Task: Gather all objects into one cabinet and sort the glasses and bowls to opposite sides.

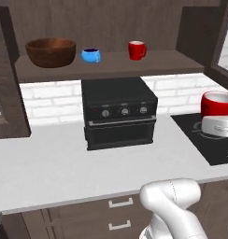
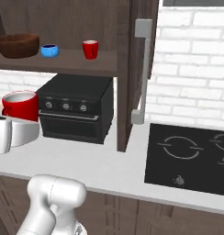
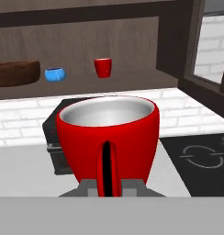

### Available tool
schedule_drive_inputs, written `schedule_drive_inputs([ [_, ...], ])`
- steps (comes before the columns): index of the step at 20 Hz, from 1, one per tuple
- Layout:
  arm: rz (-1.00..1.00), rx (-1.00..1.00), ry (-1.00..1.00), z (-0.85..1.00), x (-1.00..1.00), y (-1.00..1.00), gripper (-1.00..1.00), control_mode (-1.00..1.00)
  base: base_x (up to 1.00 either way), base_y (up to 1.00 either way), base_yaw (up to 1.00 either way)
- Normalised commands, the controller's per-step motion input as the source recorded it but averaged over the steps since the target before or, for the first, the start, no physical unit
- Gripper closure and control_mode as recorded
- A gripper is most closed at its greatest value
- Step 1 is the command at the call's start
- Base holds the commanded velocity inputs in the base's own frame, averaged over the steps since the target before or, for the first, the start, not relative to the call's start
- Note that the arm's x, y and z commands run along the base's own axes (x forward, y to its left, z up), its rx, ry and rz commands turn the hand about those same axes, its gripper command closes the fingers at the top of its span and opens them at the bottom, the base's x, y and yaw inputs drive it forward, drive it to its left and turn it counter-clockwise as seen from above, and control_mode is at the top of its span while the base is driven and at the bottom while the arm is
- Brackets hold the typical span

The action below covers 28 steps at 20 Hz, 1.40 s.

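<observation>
While the pincer (image 3: pixel 107 186) was clamped on the handle of a red mug (image 3: pixel 108 137), that mug stood upright in the hand view, mouth up, pale inside, its handle a vertical strip facing the camera. In the left base view the held mug (image 1: pixel 217 103) showed over the far edge of the black hob (image 1: pixel 207 140), well clear of the table (image 1: pixel 46 168), with the white hand just under it; the pose looked level, though the fingers themselves were mostly hidden (probably behind the mug's body). The arm's white elbow (image 1: pixel 174 198) rose at the table's front edge.

On the cabinet shelf (image 1: pixel 111 67) the wooden bowl (image 1: pixel 50 51) sat at the left end, mouth up. Just right of it stood the blue cup (image 1: pixel 91 55), its handle toward the right. Farther right, apart from both, was the second red mug (image 1: pixel 136 50), upright, handle pointing right. Below the shelf a black toaster oven (image 1: pixel 118 112) rested on the table. The cabinet's door (image 2: pixel 139 64) stood swung open, grey bar handle (image 2: pixel 142 69) vertical.
</observation>
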Motion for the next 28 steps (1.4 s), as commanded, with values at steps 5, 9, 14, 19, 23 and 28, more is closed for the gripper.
schedule_drive_inputs([
  [5, 0.0, 0.0, 0.0, 0.0, 0.0, 0.0, 1.0, 1.0, 0.19, 0.08, -0.4],
  [9, 0.0, 0.0, 0.0, 0.0, 0.0, 0.0, 1.0, 1.0, 0.17, 0.01, -0.29],
  [14, 0.0, 0.0, 0.0, 0.0, 0.0, 0.0, 1.0, 1.0, 0.09, 0.0, -0.08],
  [19, -0.08, 0.0, 0.0, 0.26, 0.33, 0.0, 1.0, -1.0, 0.0, 0.0, 0.0],
  [23, -0.11, 0.0, 0.0, 0.44, 0.5, 0.0, 1.0, -1.0, 0.0, 0.0, 0.0],
  [28, -0.12, 0.0, -0.03, 0.33, 0.44, 0.0, 1.0, -1.0, 0.0, 0.0, 0.0],
])
